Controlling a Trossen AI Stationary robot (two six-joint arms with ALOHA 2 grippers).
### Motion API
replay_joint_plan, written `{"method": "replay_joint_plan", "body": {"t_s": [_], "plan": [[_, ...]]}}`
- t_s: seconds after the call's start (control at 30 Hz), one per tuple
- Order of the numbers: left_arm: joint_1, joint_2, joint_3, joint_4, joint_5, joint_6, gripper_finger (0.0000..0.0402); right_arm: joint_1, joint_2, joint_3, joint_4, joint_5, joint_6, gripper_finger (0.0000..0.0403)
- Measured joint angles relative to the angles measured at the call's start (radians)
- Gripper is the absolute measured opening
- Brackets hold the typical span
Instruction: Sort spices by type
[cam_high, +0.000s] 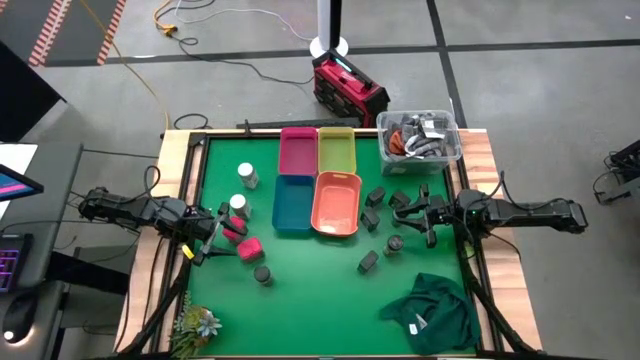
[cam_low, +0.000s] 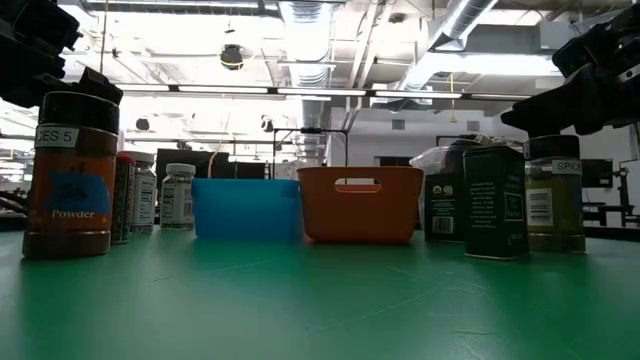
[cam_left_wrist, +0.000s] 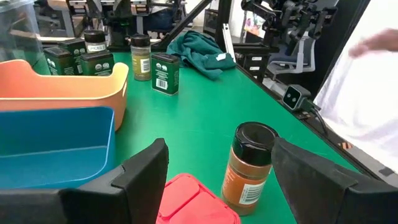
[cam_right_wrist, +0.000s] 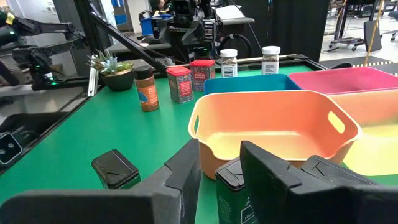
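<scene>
Red-pink tin (cam_high: 249, 249) is lying at the lower left of the high view, just ahead of the wide-open, empty left gripper (cam_high: 208, 238), its long axis crossing the jaws, while the right gripper (cam_high: 414, 215) is sitting partly open and empty among grey tins.

Smooth plastic orange bin (cam_right_wrist: 273, 121), matt green table cover (cam_high: 300, 285), crumpled green cloth (cam_high: 432, 310), probably metal dark tins (cam_left_wrist: 165, 73).

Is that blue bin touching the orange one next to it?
Cannot tell. From above, the blue bin and orange bin sit edge to edge with no visible gap; the table-level view hints at a sliver between them, not plainly.
</scene>
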Motion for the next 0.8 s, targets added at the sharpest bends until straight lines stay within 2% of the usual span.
{"method": "replay_joint_plan", "body": {"t_s": [0.13,0.4,0.53,0.63,0.73,0.8], "plan": [[0.0,0.0,0.0,0.0,0.0,0.026,0.0271,0.0,0.0,0.0,0.0,0.0,0.0,0.0143],[0.0,0.0,-0.004,0.059,-0.05,0.307,0.0271,0.0,0.0,0.0,0.0,0.002,-0.013,0.0143],[0.0,0.0,-0.004,0.062,-0.056,0.376,0.0271,-0.007,0.0,0.0,0.0,0.023,-0.052,0.0143],[0.0,0.0,-0.004,0.057,-0.053,0.35,0.0271,-0.007,0.0,0.0,0.0,0.024,-0.051,0.0143],[0.0,0.0,-0.003,0.058,-0.047,0.216,0.0271,-0.007,0.0,-0.001,0.016,0.024,-0.042,0.0143],[0.0,0.0,-0.003,0.067,-0.047,0.139,0.0271,-0.004,0.0,-0.003,0.035,0.024,0.059,0.0143]]}}
